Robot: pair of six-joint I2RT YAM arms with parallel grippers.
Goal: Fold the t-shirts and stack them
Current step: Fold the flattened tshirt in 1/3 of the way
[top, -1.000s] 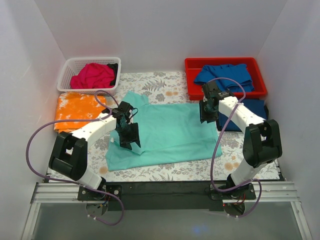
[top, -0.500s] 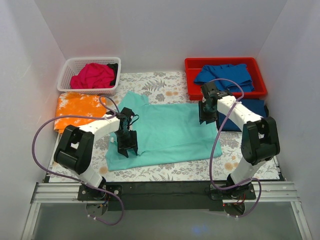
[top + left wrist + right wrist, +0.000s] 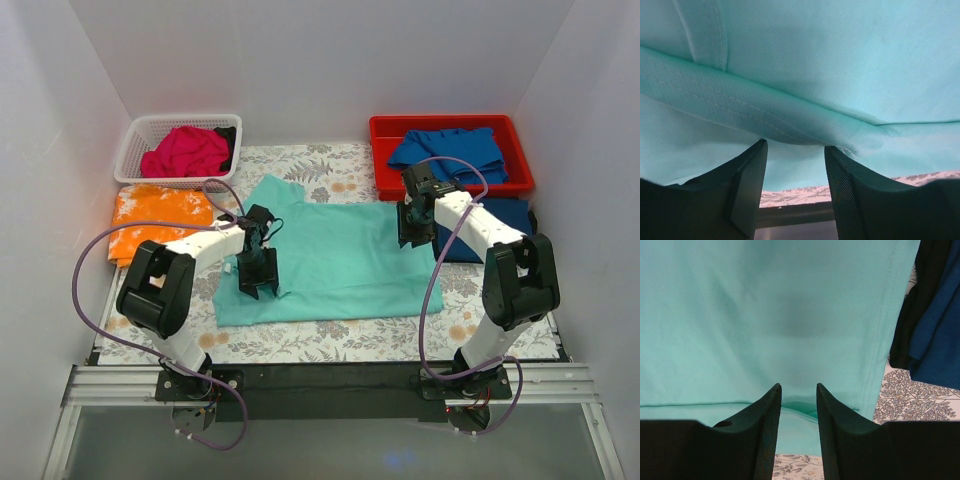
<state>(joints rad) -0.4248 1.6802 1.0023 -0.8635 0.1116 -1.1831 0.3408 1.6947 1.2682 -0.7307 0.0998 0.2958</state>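
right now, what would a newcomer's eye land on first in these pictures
The mint-teal t-shirt spread flat mid-table on the fern-printed sheet, the left hand over its left part and the right hand at its right edge, both open. Then the bright colours behind: a magenta-pink shirt in the white basket far left, a royal blue shirt in the red bin far right.

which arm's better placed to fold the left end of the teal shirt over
Left: the left gripper sits on the mint-teal shirt's left end, a cloth fold at its fingertips. The right gripper is at the opposite hem.
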